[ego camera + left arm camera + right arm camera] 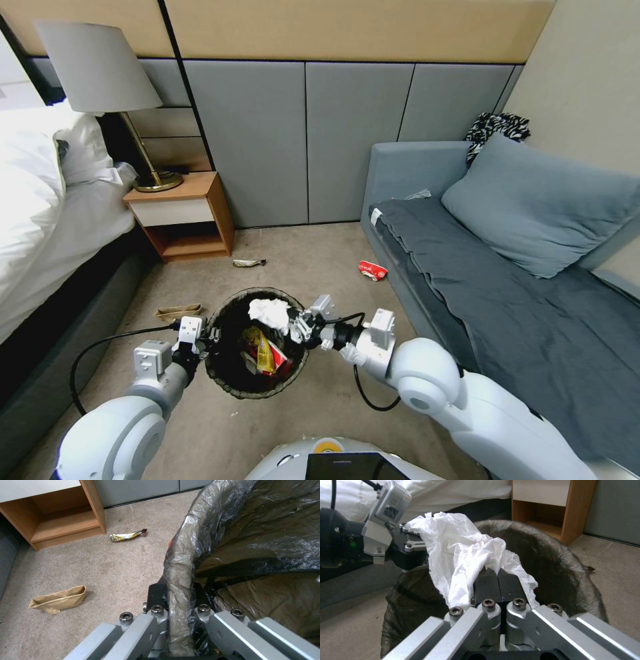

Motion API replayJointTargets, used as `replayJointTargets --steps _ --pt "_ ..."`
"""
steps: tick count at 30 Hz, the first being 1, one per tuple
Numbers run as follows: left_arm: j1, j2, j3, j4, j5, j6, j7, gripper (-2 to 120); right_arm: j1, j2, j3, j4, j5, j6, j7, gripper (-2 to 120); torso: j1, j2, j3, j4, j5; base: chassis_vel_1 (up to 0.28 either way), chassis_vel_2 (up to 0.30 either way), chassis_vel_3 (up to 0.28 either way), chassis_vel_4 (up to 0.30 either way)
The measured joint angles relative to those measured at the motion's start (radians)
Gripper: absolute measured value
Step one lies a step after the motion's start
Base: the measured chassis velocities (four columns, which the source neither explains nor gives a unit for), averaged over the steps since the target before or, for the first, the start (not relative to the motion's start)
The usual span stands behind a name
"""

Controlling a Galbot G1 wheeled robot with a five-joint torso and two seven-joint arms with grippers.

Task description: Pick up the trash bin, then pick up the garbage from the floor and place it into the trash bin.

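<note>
The trash bin (230,373), lined with a dark bag, hangs above the floor (307,253) between my arms. My left gripper (203,333) is shut on its rim (181,562), one finger on each side of the liner (266,535). My right gripper (496,571) is shut on a piece of the garbage, crumpled white paper (460,552), just over the bin's opening (270,312). A yellow wrapper (265,350) and a red packet lie inside the bin. On the floor lie a brown paper bag (58,600), a gold wrapper (128,535) and a red-and-white packet (372,269).
A wooden nightstand (183,217) with a lamp (100,67) stands at the back left beside the bed (40,220). A grey sofa (507,280) with a cushion runs along the right. Grey wall panels (307,140) close the far side.
</note>
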State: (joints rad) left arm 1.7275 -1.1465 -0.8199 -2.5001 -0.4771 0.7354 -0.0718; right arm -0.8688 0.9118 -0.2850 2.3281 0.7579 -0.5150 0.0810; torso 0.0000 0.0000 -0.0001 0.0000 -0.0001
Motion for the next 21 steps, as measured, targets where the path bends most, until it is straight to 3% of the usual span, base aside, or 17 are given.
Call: replayJointTargets --steps 4,7,11,16,21 --pt "-0.002 -0.001 0.000 0.000 0.000 0.000 0.001 1 0.007 0.005 -0.033 -0.014 -0.016 -0.021 0.016 1 0.000 0.000 0.000 -0.0001 0.0000 0.000 0.000 0.000 0.000" --pt "-0.002 -0.001 -0.001 0.000 0.000 0.000 0.001 1 0.007 0.007 -0.046 -0.017 -0.020 -0.033 0.024 9 0.000 0.000 0.000 -0.0001 0.0000 0.000 0.000 0.000 0.000" --pt "-0.005 -0.004 0.000 0.000 0.000 0.000 0.002 1 0.015 0.015 -0.080 -0.029 -0.017 -0.055 0.065 29 0.000 0.000 0.000 -0.0001 0.0000 0.000 0.000 0.000 0.000" --pt "-0.006 -0.005 0.001 0.000 0.000 0.000 0.003 1 0.035 0.029 -0.118 -0.046 0.000 -0.079 0.118 43 0.000 0.000 0.000 -0.0001 0.0000 0.000 0.000 0.000 0.000" --pt "-0.001 -0.007 -0.002 0.000 0.000 0.000 0.004 1 0.066 0.056 -0.149 -0.061 0.066 -0.126 0.202 65 0.000 0.000 0.000 0.0000 0.0000 0.000 0.000 0.000 0.000"
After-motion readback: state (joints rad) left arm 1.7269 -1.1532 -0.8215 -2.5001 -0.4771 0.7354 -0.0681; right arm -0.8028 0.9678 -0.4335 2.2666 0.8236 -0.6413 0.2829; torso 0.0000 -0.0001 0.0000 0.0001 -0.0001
